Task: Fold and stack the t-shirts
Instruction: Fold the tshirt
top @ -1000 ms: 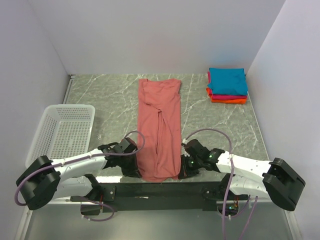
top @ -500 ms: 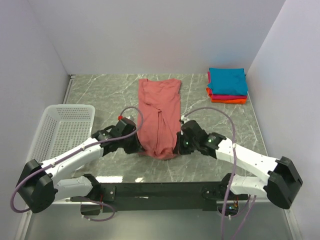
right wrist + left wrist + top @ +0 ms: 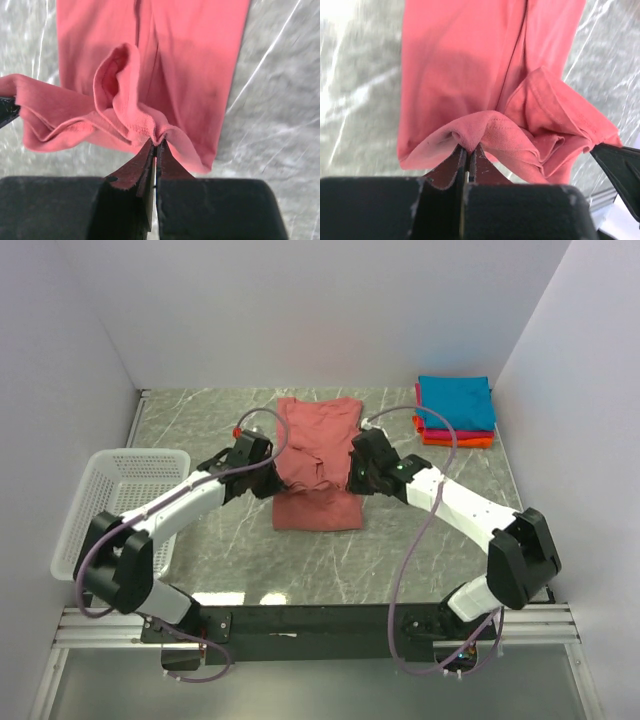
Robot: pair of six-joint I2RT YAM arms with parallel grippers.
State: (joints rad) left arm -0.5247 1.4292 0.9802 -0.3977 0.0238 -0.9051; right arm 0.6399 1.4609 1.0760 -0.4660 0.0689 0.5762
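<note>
**Two Grippers Pinch the Red Shirt's Edge**

Think of the table (image 3: 200,440) as a clock, with the robot's arms at 6 and the far wall at 12.

A white basket (image 3: 140,453) with lots of little holes sits near 8 o'clock. Nothing shows inside it.

The salmon t-shirt (image 3: 318,512) lies in the middle of the clock, running from 6 toward 12. Its end at 6 o'clock is a rounded fold, and the cloth there lies double.

The left gripper (image 3: 468,155) is at the shirt's 9 o'clock side. Its jaws are squeezed together on the shirt's edge, with a little bump of cloth sticking out. The right gripper (image 3: 155,147) is at the 3 o'clock side. Its jaws are squeezed on the same edge too. The cloth between them hangs loose and wrinkly above the flat part of the shirt.

I think this shirt is very light and very soft. It cannot hold a shape, so it sags and bunches wherever nothing holds it. The best places to hold are the two corners of the edge, far apart, so the cloth pulls flat. Thin cloth could slip out of a small pinch.

Up at 1 o'clock, well apart from the arms, sits the stack of folded t-shirts (image 3: 455,405), with a blue one on top.
</note>
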